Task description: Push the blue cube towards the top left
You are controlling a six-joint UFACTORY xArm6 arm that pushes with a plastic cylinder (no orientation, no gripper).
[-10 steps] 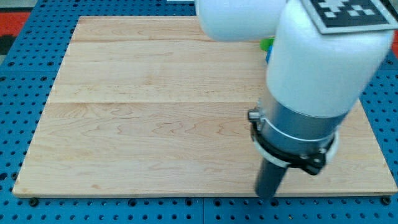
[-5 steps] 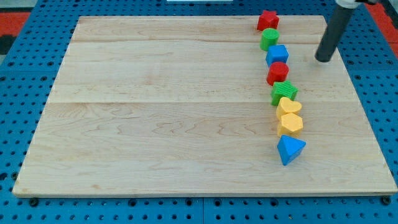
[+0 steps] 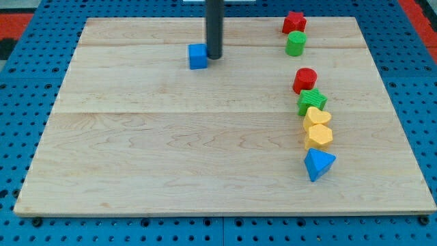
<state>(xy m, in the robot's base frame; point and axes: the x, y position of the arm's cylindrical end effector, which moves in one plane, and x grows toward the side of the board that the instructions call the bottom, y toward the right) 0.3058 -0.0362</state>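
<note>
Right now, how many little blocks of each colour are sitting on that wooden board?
Red: 2, the red star block and the red cylinder block
Green: 2, the green cylinder block and the green star block
Yellow: 2, the yellow heart block and the yellow hexagon block
Blue: 2, the blue cube and the blue triangle block
Total: 8

red star [image 3: 294,22], green cylinder [image 3: 295,44], blue triangle [image 3: 318,164]

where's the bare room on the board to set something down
Free: everything left of and below the blue cube and my tip, which sits against its right side. Crowded: the right side, from the red star down to the blue triangle.
</note>
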